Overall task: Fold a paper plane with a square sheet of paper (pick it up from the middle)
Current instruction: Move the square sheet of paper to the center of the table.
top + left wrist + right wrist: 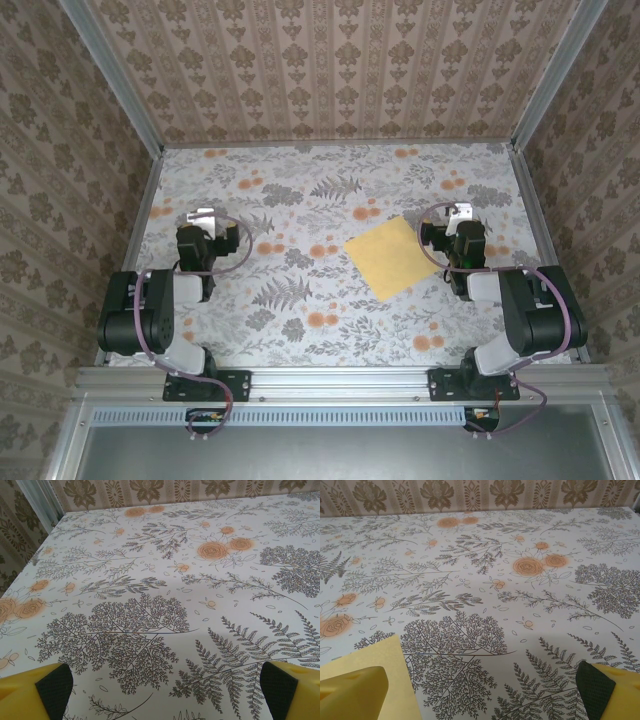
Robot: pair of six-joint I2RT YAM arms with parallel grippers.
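Note:
The square sheet of paper (394, 256) is plain yellow and lies flat, turned like a diamond, right of the table's middle. One corner of it (380, 657) shows at the lower left of the right wrist view, just past the left finger. My right gripper (458, 213) hangs right beside the sheet's right corner, open, with bare table between its fingers (482, 690). Over the left part of the table my left gripper (203, 217) stands open too, nothing between its yellow fingers (165, 692), well away from the sheet. No folded paper plane is in view.
A flowered cloth (300, 190) with orange blotches and grey ferns covers the table. Patterned walls (330, 60) and aluminium posts (150, 190) close it in at the back and both sides. Both arm bases (200, 380) sit on the near rail.

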